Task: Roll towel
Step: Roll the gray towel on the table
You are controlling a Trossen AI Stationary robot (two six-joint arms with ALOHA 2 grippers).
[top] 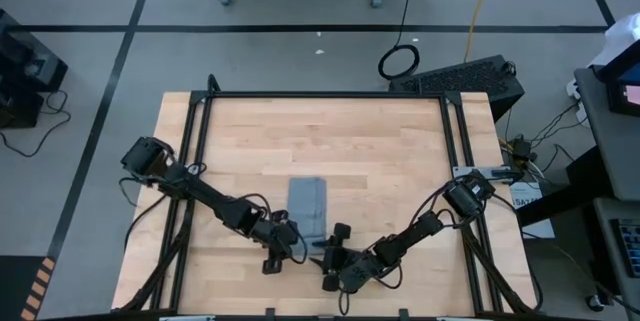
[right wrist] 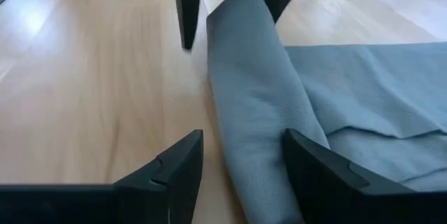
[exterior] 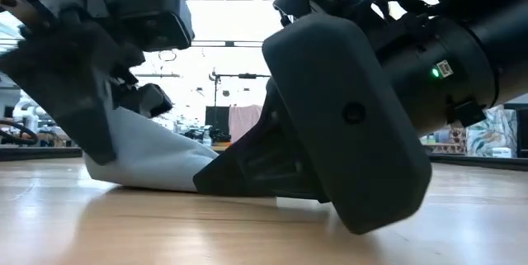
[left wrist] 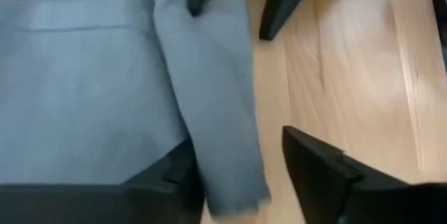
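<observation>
Near the surface's front edge, the left gripper and right gripper both stand open, their fingers straddling the rolled near end of the towel. Its flat remainder stretches toward the surface's middle.

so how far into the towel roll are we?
Early. Done: the towel's near edge is turned over into a first fold. In hand: left gripper and right gripper both straddle that fold at its two ends, jaws open. Left: most of the towel lies flat on the table, unrolled.
</observation>
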